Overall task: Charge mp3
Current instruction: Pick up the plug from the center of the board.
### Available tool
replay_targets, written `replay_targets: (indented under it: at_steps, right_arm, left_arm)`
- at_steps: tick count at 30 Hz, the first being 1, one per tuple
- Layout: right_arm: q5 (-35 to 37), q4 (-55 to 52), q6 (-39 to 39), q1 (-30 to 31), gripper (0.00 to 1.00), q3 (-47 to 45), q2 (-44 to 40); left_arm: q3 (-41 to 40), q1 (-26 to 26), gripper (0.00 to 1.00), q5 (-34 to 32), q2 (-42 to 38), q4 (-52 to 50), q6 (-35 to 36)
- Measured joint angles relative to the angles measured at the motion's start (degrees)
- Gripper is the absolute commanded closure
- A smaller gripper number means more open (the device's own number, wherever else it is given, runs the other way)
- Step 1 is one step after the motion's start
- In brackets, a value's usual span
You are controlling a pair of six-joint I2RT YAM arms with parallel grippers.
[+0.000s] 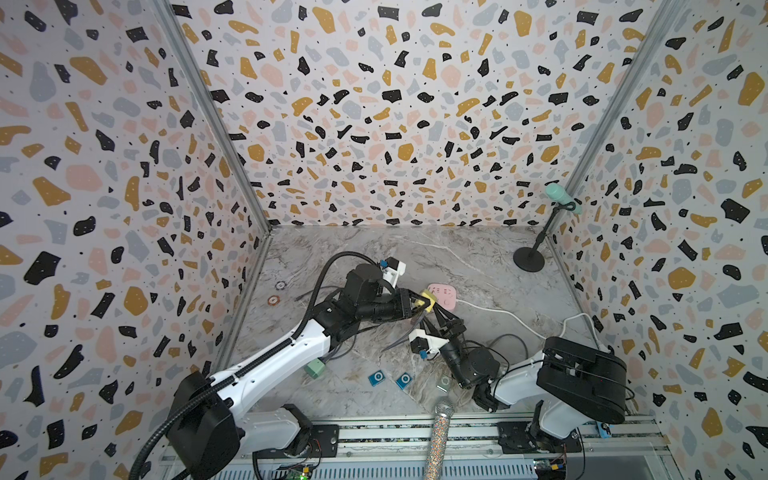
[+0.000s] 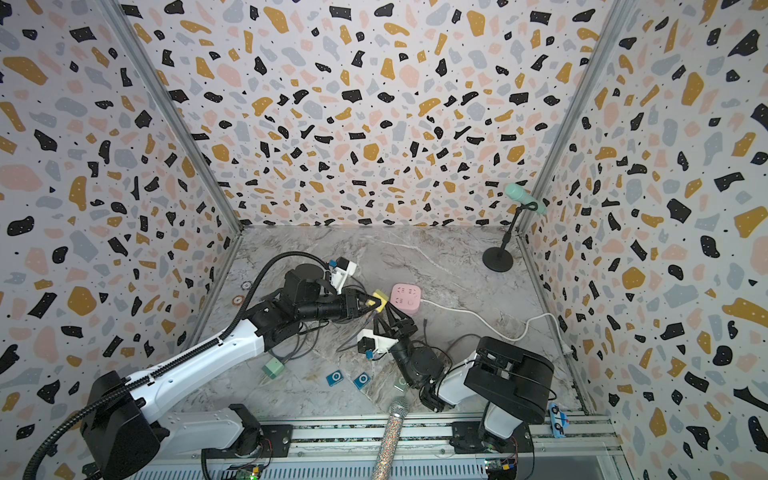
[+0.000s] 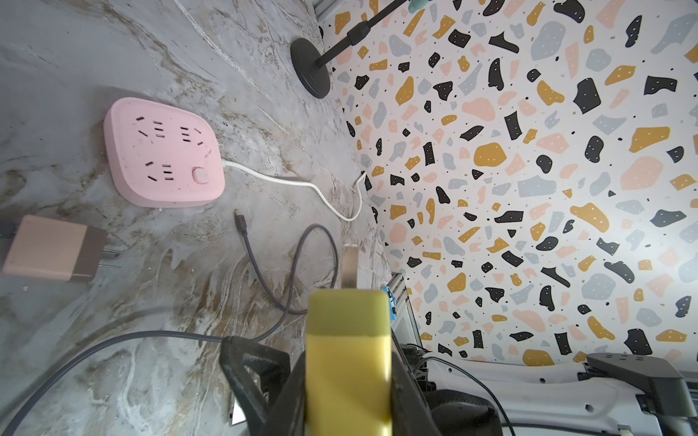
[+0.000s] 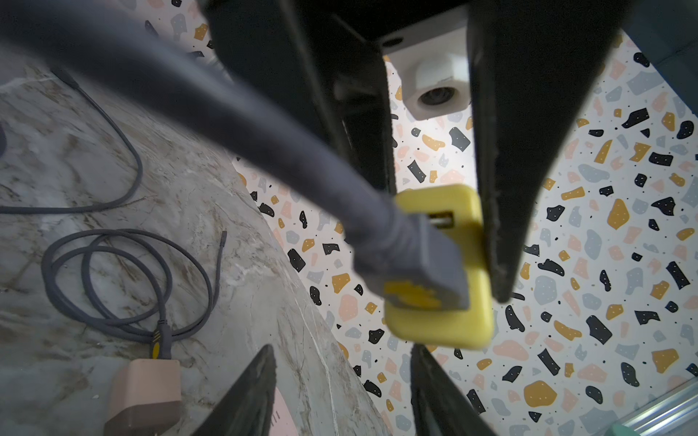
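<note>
Two blue mp3 players (image 1: pixel 377 378), three chargers (image 1: pixel 314 368), one power strip (image 1: pixel 444 296)

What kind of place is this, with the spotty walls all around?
Probably a robot test booth: speckled terrazzo-pattern wall panels box in a marble-look tabletop, two white-and-black robot arms are mounted on a metal rail at its edge, and props like a pink square power strip lie about.

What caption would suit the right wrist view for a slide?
Left gripper holds the yellow charger, gray USB plug at its port, right gripper open beside it.
</note>
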Motion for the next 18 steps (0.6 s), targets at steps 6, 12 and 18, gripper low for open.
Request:
replay_targets:
  at_steps: [6,12,18]
  right_arm:
    - [0.52,0.00,-0.48,0.00,0.43,0.09,-0.07]
    - [1.36,0.15,-1.14,0.00,0.42,-0.98,-3.15]
    - [1.31,0.59,-2.54,-0.04,0.40,-0.90,-3.39]
  left_arm:
    - [0.00,-0.35,0.86,-1.60,-0.04,0.37,-0.13]
    - [0.00,-0.35,0.87,-4.22,0.13,-0.57,-0.13]
    - [0.00,-0.42,0.86,-4.81,0.39,-1.46,-0.13]
